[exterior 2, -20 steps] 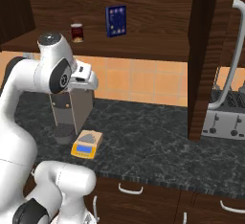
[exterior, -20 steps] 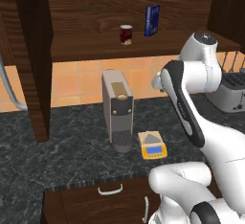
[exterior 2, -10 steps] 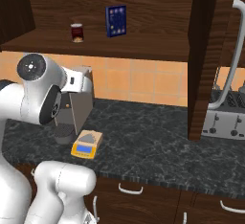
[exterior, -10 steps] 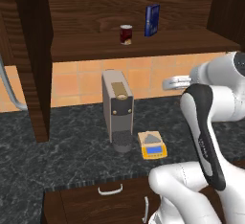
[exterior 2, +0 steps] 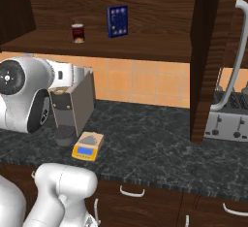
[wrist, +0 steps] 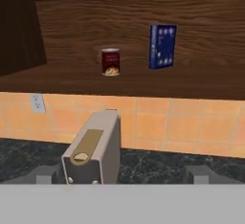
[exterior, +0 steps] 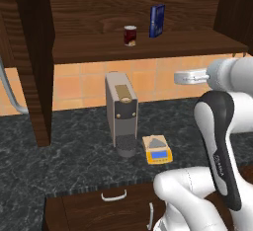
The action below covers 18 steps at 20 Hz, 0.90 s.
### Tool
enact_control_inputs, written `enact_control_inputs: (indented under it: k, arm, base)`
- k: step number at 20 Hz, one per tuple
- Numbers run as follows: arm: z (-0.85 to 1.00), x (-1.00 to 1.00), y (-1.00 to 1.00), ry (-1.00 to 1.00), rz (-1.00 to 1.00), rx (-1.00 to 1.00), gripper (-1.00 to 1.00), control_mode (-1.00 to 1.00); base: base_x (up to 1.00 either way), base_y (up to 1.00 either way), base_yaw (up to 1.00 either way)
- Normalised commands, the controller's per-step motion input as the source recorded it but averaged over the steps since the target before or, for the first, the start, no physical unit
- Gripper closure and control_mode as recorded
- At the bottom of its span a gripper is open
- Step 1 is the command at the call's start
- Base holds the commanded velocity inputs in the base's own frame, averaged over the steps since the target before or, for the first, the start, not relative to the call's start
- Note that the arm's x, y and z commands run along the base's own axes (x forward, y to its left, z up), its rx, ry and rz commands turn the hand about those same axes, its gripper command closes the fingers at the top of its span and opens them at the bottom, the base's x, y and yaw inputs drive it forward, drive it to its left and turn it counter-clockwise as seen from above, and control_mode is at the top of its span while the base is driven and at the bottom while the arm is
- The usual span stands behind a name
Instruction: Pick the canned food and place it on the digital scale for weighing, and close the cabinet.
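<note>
Looking along hand cam: canned food (wrist: 110, 61) upright on cabinet (wrist: 143, 17) shelf, up and slightly left of gripper, blue box (wrist: 162, 46) beside. Grip state? Open, empty.

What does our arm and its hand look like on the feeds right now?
A glossy white arm built of rounded, bulbous links, with a dark band running along one link and a dark round joint cap. The hand is a small pale grey block. No cables are visible.
</note>
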Motion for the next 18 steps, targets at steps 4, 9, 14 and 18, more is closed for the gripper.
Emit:
enact_control_inputs:
  k: [4, 9, 14, 18]
  arm:
    - [0.53, -0.11, 0.22, 0.00, 0.00, -0.14, -1.00, -1.00]
    - [0.54, -0.03, 0.08, -0.05, 0.00, -0.08, -1.00, -1.00]
    - [0.46, 0.00, 0.11, -0.16, 0.00, -0.02, -1.00, -1.00]
    - [0.14, 0.04, 0.08, 0.00, 0.00, -0.01, -1.00, -1.00]
  base:
    - [0.00, 0.00, 0.00]
    - [0.00, 0.00, 0.00]
    - [0.00, 0.00, 0.00]
    - [0.00, 0.00, 0.00]
